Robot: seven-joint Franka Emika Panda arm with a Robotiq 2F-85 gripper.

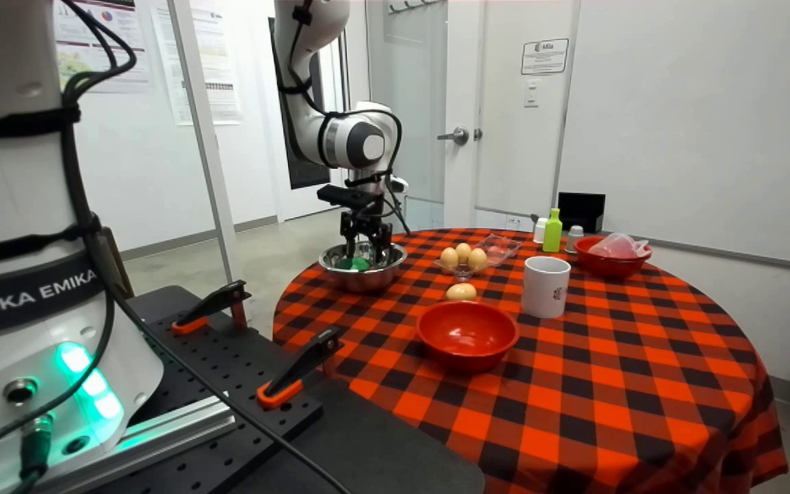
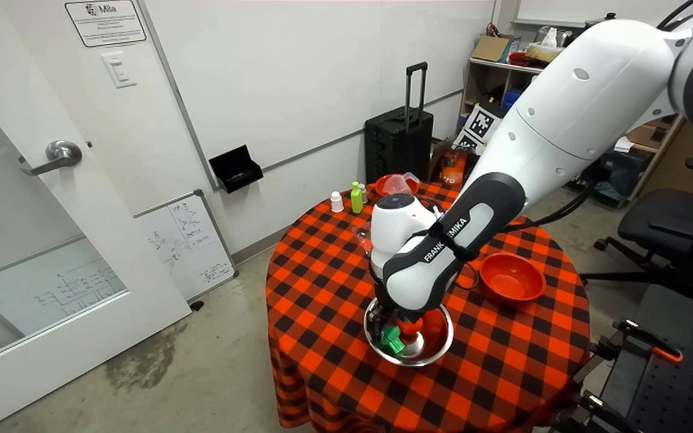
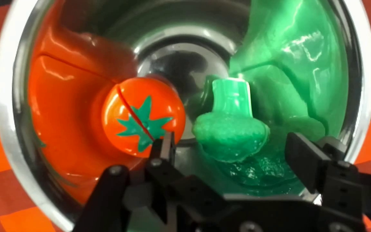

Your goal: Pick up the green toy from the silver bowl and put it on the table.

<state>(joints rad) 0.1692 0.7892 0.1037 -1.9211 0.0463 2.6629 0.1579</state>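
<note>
The green toy [image 3: 230, 133], broccoli-shaped with a stem, lies inside the silver bowl [image 3: 6, 93]; it also shows in both exterior views [image 1: 359, 263] [image 2: 392, 340]. The bowl [image 1: 362, 280] stands on the table [image 1: 614, 384] with the red-and-black checkered cloth, and shows whole-rimmed in an exterior view [image 2: 409, 363]. My gripper [image 3: 232, 143] is open and reaches down into the bowl, seen also in an exterior view [image 1: 369, 248]. In the wrist view its fingers stand apart on either side of the toy's head, with gaps on both sides. In an exterior view the arm partly hides the fingers.
A red toy tomato [image 3: 140, 117] lies in the bowl beside the toy, close to one finger. Eggs in a clear carton [image 1: 463, 256], a loose egg [image 1: 461, 293], a red bowl [image 1: 468, 336], a white mug [image 1: 546, 287] and a green bottle [image 1: 552, 232] stand on the table.
</note>
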